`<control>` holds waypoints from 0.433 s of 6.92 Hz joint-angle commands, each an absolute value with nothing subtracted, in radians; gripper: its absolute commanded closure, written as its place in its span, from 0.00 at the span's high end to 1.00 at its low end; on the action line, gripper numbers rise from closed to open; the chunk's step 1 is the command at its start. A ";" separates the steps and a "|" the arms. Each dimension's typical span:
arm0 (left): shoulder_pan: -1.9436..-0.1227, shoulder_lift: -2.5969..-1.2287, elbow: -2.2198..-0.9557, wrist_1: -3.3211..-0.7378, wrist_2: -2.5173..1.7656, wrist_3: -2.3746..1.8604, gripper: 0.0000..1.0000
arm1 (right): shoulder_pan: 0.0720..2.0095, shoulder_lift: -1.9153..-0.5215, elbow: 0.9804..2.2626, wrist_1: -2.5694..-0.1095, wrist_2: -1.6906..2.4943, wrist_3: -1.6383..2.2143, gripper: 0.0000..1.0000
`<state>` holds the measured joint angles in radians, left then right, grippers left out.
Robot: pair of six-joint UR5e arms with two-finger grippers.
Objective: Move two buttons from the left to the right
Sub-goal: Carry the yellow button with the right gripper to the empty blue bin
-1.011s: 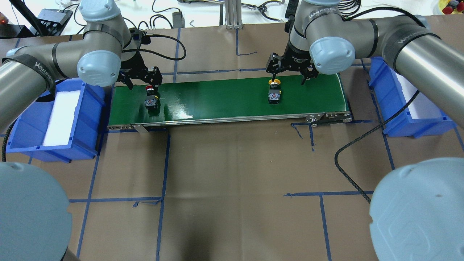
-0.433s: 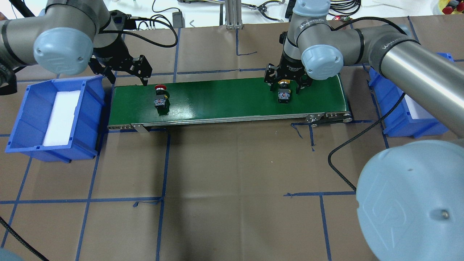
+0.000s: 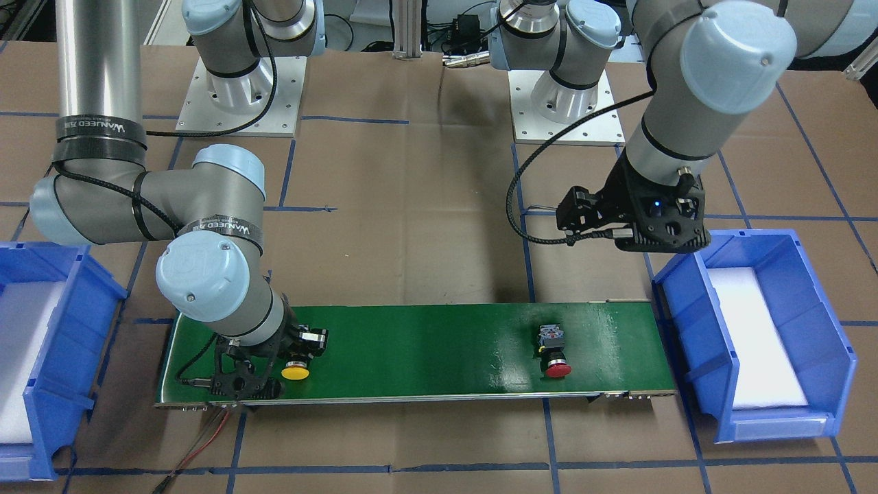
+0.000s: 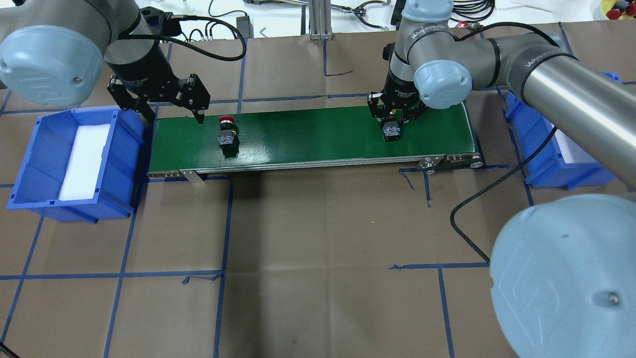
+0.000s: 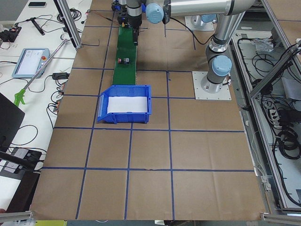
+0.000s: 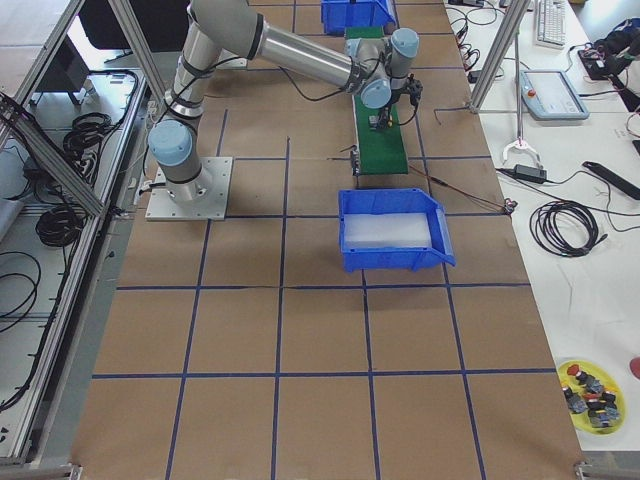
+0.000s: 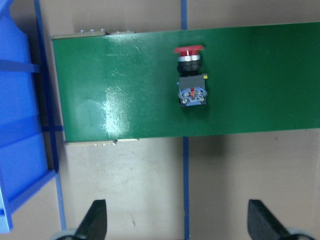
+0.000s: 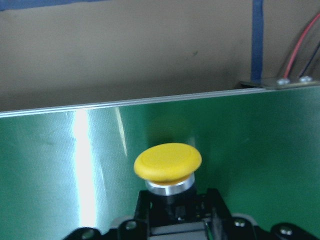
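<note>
I've clenched the right claw (image 4: 395, 121) on the yellow button (image 8: 168, 162) near the belt's (image 4: 308, 134) right end, ready to lift. The left claw (image 4: 175, 118), spread, has backed off, and the red button (image 4: 226, 133) drifts rightward.

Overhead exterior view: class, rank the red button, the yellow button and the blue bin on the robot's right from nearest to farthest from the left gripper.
From the left gripper:
1. red button, near the left end of the green belt, just beside the gripper.
2. yellow button, far along the belt toward the right.
3. right blue bin, beyond the belt's right end.
</note>
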<state>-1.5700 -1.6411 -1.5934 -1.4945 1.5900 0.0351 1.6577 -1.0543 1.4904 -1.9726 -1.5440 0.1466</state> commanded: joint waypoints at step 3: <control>-1.569 -1.534 -1.678 -1.485 1.583 0.064 1.00 | 1.451 -1.219 1.303 -1.621 -1.634 -0.160 0.03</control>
<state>-1.5724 -1.5501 -1.6659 -1.4911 1.5836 0.0592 1.5459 -1.1666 1.3779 -1.7694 -1.6256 -0.0292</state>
